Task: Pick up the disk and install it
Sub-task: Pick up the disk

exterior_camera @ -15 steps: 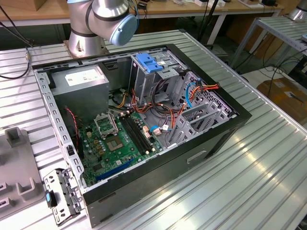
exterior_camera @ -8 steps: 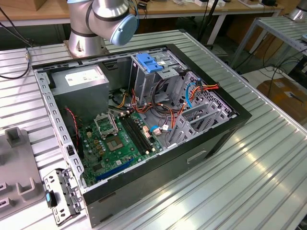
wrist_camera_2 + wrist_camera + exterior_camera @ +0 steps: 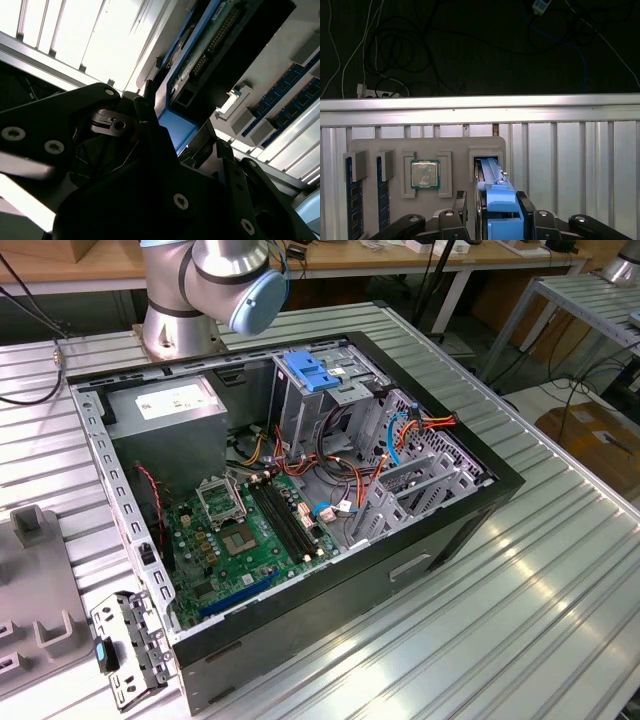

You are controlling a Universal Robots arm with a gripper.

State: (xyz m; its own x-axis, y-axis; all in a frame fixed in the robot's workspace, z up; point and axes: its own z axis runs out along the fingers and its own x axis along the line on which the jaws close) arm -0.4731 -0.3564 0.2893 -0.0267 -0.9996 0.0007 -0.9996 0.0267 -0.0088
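The disk stands on edge in a slot of the grey holder tray, its blue plastic bracket uppermost. My gripper straddles it, with one dark finger a thin gap from the metal side and the other finger against the bracket. The jaws are part shut. In the second wrist view the disk shows its green board and connector edge. The gripper reaches up around its blue bracket there.
An open computer case lies on the ribbed metal table, with a light-blue latch plate on its drive cage and a grey box beside it. The tray also holds a processor chip and memory sticks.
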